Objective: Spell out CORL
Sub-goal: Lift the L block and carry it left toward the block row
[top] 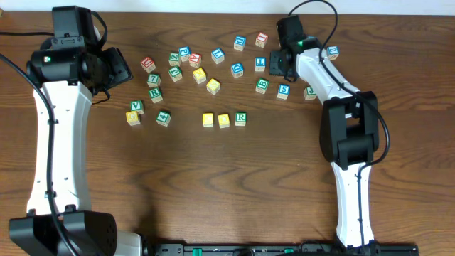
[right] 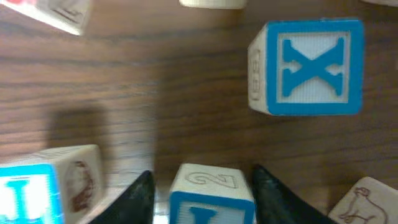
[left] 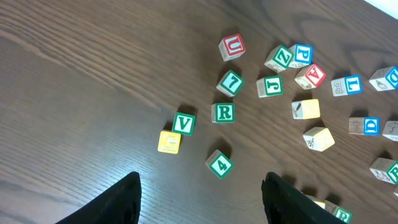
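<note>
Three cubes stand in a row mid-table: two plain yellow tops (top: 207, 119) (top: 224, 120) and a green R (top: 241, 119). A blue L cube (left: 352, 85) lies among the loose cubes at the back (top: 217, 54). My right gripper (right: 202, 179) is open, low at the back right (top: 276, 65). Its fingers flank a blue-framed cube (right: 211, 200) without touching it. That cube has a 2 engraved on its side and its letter is cut off. My left gripper (left: 200, 190) is open and empty, high above the left side (top: 121, 70).
Many loose cubes are scattered across the back. They include a red U (left: 232, 46), green 7 (left: 231, 83), a second green R (left: 223, 112), green V (left: 183, 123), yellow G (left: 169, 142) and green 4 (left: 219, 165). A blue X cube (right: 311, 65) lies just beyond my right gripper.
</note>
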`<act>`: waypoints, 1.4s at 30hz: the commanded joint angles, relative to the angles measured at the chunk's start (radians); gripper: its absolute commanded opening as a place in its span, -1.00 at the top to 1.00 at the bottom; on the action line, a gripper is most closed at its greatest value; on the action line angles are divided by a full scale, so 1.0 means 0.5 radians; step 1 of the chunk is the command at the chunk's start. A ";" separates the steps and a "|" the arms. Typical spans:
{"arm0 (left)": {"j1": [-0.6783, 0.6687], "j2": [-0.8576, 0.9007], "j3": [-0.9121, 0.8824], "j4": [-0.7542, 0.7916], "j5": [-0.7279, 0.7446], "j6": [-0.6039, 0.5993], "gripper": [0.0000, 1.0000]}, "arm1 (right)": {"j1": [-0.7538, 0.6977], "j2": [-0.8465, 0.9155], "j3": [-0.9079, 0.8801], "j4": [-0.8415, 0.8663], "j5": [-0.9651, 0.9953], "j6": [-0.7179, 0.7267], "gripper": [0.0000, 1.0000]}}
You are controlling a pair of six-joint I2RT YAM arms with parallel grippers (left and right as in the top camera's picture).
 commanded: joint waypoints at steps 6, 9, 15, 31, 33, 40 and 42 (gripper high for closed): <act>0.003 0.014 -0.016 -0.004 -0.027 0.036 -0.23 | 0.018 0.017 0.000 0.006 0.021 -0.008 0.29; 0.003 0.014 -0.016 -0.004 -0.027 0.036 -0.23 | 0.018 0.011 0.001 0.004 0.020 -0.008 0.37; 0.003 0.014 -0.016 -0.004 -0.027 0.036 -0.23 | 0.018 -0.034 0.002 -0.019 0.021 -0.008 0.48; 0.003 0.014 -0.016 -0.003 -0.027 0.036 -0.23 | 0.018 -0.451 0.002 -0.224 -0.012 -0.009 0.55; 0.003 0.014 -0.016 -0.003 -0.027 0.035 -0.23 | 0.020 -0.536 0.002 -0.294 -0.061 -0.010 0.55; 0.003 0.014 -0.016 -0.003 -0.027 0.036 -0.23 | 0.064 -0.732 0.002 -0.637 -0.208 -0.009 0.53; 0.003 0.014 -0.016 -0.003 -0.027 0.036 -0.23 | 0.092 -0.733 0.002 -0.749 -0.222 -0.009 0.53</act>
